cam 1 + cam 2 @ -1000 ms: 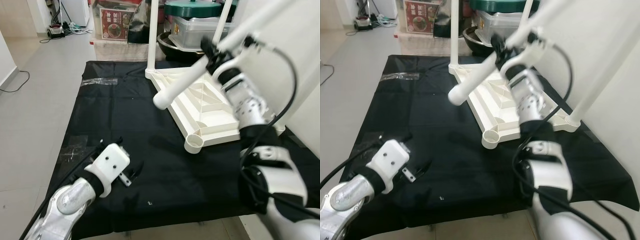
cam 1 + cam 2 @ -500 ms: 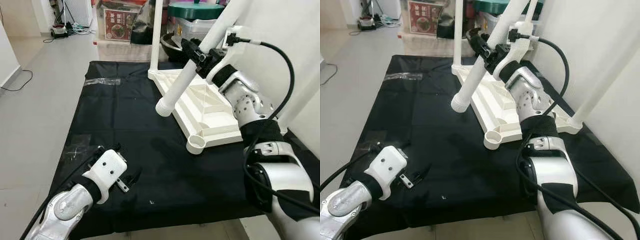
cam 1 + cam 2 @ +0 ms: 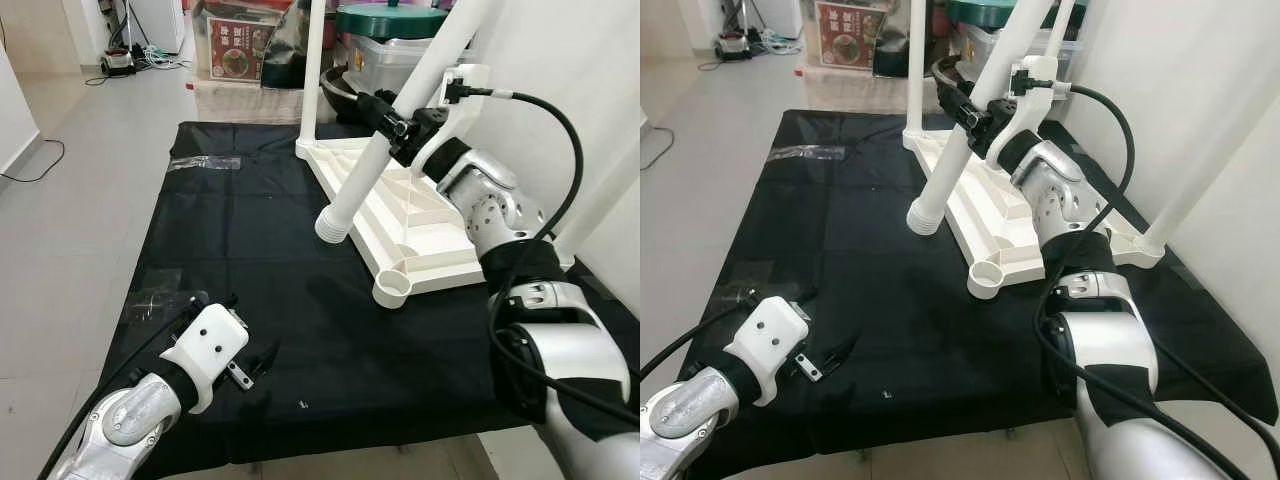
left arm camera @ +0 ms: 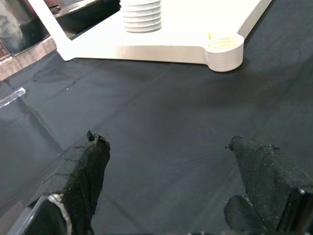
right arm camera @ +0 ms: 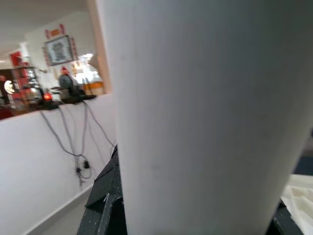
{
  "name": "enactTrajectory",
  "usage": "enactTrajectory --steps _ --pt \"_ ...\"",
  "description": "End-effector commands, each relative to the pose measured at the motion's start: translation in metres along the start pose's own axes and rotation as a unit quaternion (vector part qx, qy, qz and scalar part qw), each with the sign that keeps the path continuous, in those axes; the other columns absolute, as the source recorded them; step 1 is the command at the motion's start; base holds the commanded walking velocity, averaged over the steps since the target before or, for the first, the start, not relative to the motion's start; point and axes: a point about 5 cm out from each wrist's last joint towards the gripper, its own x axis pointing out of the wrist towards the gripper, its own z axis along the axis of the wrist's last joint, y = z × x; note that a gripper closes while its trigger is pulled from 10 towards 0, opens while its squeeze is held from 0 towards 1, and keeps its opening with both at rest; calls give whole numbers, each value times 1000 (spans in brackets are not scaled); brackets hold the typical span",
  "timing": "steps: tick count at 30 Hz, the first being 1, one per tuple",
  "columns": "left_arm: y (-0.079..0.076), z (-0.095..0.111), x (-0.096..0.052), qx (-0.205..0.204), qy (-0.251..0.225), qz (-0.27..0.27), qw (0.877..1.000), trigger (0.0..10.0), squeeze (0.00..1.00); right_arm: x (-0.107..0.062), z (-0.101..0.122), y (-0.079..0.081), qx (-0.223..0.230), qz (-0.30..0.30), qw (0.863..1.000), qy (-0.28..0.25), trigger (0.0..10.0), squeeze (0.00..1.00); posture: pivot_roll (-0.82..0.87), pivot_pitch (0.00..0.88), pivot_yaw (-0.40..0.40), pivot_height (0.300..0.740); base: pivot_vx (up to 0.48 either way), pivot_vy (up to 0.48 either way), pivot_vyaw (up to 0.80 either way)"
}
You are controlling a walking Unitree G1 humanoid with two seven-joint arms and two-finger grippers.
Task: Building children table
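Now right gripper (image 3: 388,118) clamps white leg (image 3: 372,162), threaded end below it; steer that down-right into empty corner socket (image 3: 392,290), left gripper (image 4: 171,191) gaping idle.

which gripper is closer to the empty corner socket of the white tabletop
Left. The right gripper is clamped on the white leg above the tabletop's empty socket; the left gripper, jaws open, hovers nearer the socket over the black cloth.
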Motion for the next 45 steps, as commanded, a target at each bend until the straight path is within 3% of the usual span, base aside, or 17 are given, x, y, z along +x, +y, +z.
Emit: enactTrajectory --steps 1,3,4,6,8,9,12,17,21,27,37,40,41,42,43,44,45 --pt "-2 -2 0 -10 -1 -6 1000 10000 0 2 7 -2 -21 -14 1000 -1 0 0 102 0 -121 740 0 0 0" --pt "-2 -2 0 -10 -1 -6 1000 10000 0 2 7 -2 -21 -14 1000 -1 0 0 102 0 -121 740 0 0 0" --pt "-2 -2 0 -10 -1 -6 1000 10000 0 2 5 -8 -14 -54 998 9 0 0 98 0 -120 740 0 0 0" --pt "-1 -2 1 -12 -3 -6 1000 10000 0 2 3 -23 50 -182 982 8 0 0 92 0 -116 740 0 0 0" --pt "-1 -2 1 -12 -3 -6 1000 10000 0 2 3 -23 50 -182 982 8 0 0 92 0 -116 740 0 0 0" --pt "-4 -4 4 -12 -2 -12 1000 10000 0 1 1 -32 164 -274 948 -12 0 0 93 0 -113 740 0 0 0" --pt "-6 -5 5 -12 -2 -17 1000 10000 0 4 1 -30 216 -290 932 -24 0 0 93 0 -113 740 0 0 0" --pt "-7 -4 5 -15 -3 -18 1000 10000 0 10 0 -24 237 -287 928 -26 0 0 100 0 -120 740 0 0 0" --pt "-8 -6 3 -17 0 -17 1000 10000 0 8 -9 -27 236 -375 897 -1 0 0 101 0 -123 740 0 0 0" --pt "-11 -6 4 -21 -1 -19 1000 10000 0 0 -21 -32 227 -439 869 18 0 0 111 0 -131 740 0 0 0" --pt "-11 -6 5 -20 -1 -25 999 10000 0 0 -24 -31 225 -447 866 26 0 0 107 0 -124 740 0 0 0" --pt "-9 -7 6 -13 1 -28 1000 10000 0 6 -23 -26 221 -425 877 27 0 0 107 0 -124 740 0 0 0" --pt "-8 -8 6 -6 4 -29 1000 10000 0 11 -22 -19 212 -396 893 25 0 0 105 0 -119 740 0 0 0" --pt "-8 -8 6 -6 4 -29 1000 10000 0 11 -22 -19 212 -396 893 25 0 0 105 0 -119 740 0 0 0" --pt "-7 -8 7 0 6 -30 1000 10000 0 18 -21 -12 201 -368 908 23 0 0 105 0 -119 740 0 0 0" --pt "-7 -8 7 0 6 -30 1000 10000 0 18 -21 -12 201 -368 908 23 0 0 105 0 -119 740 0 0 0" --pt "-4 -8 8 3 7 -27 1000 10000 0 24 -21 -2 203 -337 919 26 0 0 105 0 -119 740 0 0 0"
